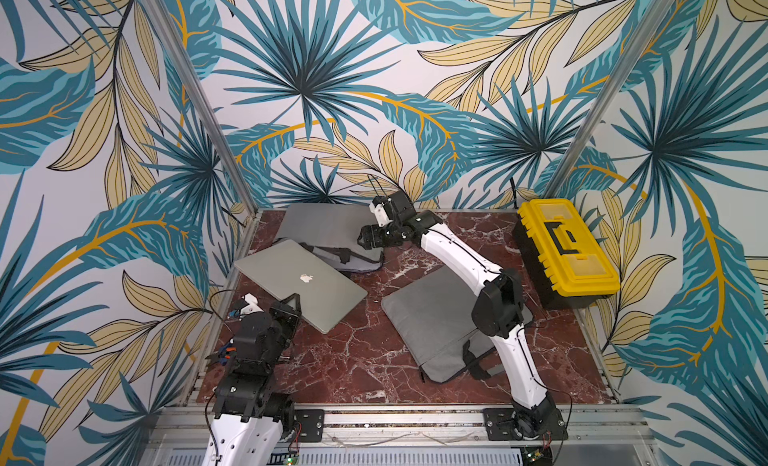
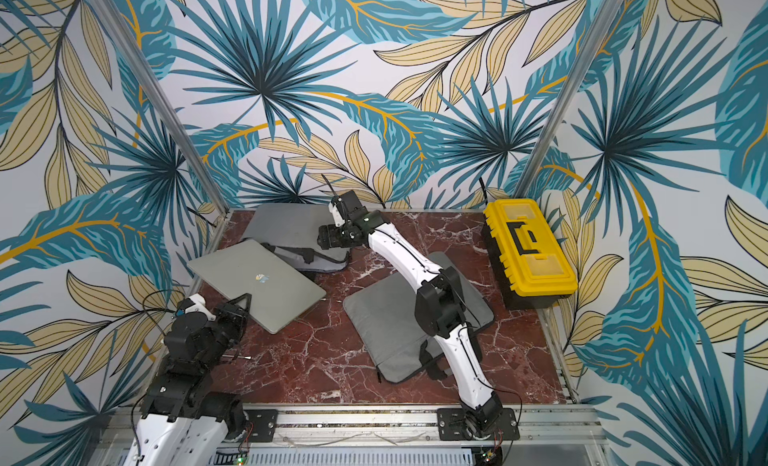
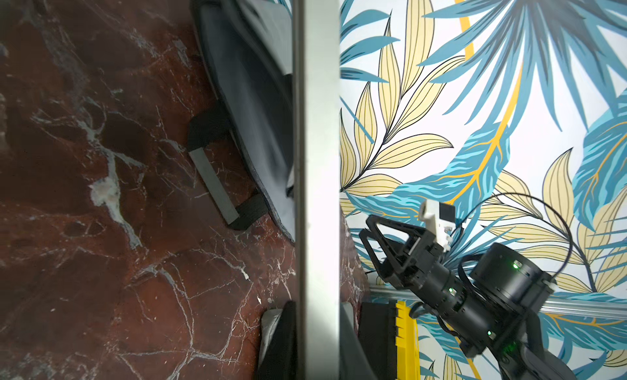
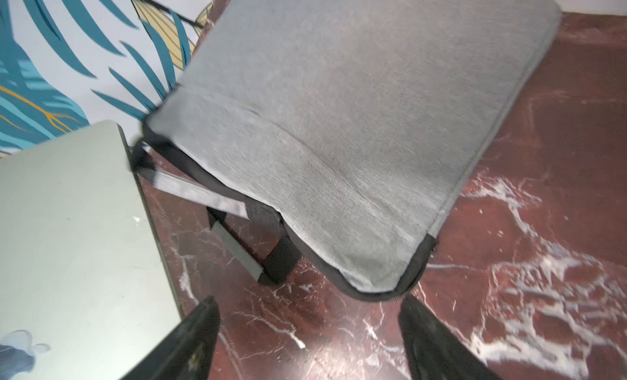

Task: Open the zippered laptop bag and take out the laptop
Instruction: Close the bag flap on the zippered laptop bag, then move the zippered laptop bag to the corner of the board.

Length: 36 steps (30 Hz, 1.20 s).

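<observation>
The silver laptop [image 1: 299, 283] lies outside the bag at the table's left, its far corner next to the bag's mouth. My left gripper [image 1: 291, 303] is shut on the laptop's near edge; in the left wrist view that edge [image 3: 317, 158] runs as a bright band between the two jaws. The grey zippered laptop bag [image 1: 328, 231] rests at the back with its zip open and its handles [image 4: 237, 249] toward the laptop. Just over the bag's near right corner hovers my right gripper [image 4: 308, 344], open, with only bare table between its fingers [image 4: 193, 341].
A second grey bag [image 1: 436, 322] lies at the middle right, partly under my right arm. A yellow and black toolbox [image 1: 567, 251] stands along the right edge. Leaf-patterned walls close in the red marble table [image 1: 353, 360] at the back and sides.
</observation>
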Motion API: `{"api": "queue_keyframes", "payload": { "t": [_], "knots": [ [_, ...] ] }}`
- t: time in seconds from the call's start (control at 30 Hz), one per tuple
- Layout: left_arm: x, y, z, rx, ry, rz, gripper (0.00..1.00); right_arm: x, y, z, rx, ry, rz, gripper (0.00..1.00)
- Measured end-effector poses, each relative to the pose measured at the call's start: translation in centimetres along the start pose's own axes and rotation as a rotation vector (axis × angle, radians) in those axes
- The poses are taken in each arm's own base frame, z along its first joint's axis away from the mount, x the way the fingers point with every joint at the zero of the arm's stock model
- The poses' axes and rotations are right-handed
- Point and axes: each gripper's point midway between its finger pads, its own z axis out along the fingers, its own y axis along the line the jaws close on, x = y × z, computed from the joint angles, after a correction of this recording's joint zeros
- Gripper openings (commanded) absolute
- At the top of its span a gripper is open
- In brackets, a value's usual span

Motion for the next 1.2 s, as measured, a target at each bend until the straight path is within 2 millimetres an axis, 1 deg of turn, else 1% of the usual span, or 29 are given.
{"api": "queue_keyframes", "payload": {
  "t": [0.07,0.13,0.27,0.33,0.57,0.77,0.87,1.0,1.1,1.2],
  "knots": [
    [-0.2,-0.3,-0.4,0.007,-0.006,-0.005,0.0,-0.1,-1.0,-1.1,0.012,-0.01,0.04,0.64],
    [-0.2,-0.5,-0.7,0.007,-0.008,-0.01,0.0,0.3,-2.6,-1.2,0.034,-0.004,0.078,0.56],
    [-0.3,-0.6,-0.9,0.007,-0.009,-0.017,0.0,2.1,-6.3,0.1,0.098,0.04,0.154,0.43],
    [-0.3,-0.4,-1.0,0.002,-0.01,-0.018,0.0,3.0,-7.5,0.9,0.122,0.063,0.181,0.37],
    [-0.3,0.2,-1.0,-0.025,-0.012,-0.018,0.0,5.7,-9.9,3.6,0.187,0.122,0.234,0.26],
    [-0.5,0.0,-1.1,-0.014,-0.024,-0.024,0.0,7.3,-12.3,6.1,0.219,0.16,0.264,0.24],
    [-0.7,-0.6,-1.1,0.01,-0.034,-0.037,0.0,7.6,-13.1,7.2,0.224,0.169,0.275,0.24],
    [-1.0,-1.4,-0.9,0.057,-0.049,-0.065,0.0,7.2,-13.0,8.4,0.201,0.162,0.285,0.24],
    [-1.0,-1.3,-0.4,0.084,-0.059,-0.089,0.0,6.1,-12.4,9.2,0.167,0.14,0.292,0.24],
    [-1.0,-0.8,0.2,0.09,-0.064,-0.112,0.0,5.0,-11.8,9.9,0.132,0.116,0.303,0.25]
  ]
}}
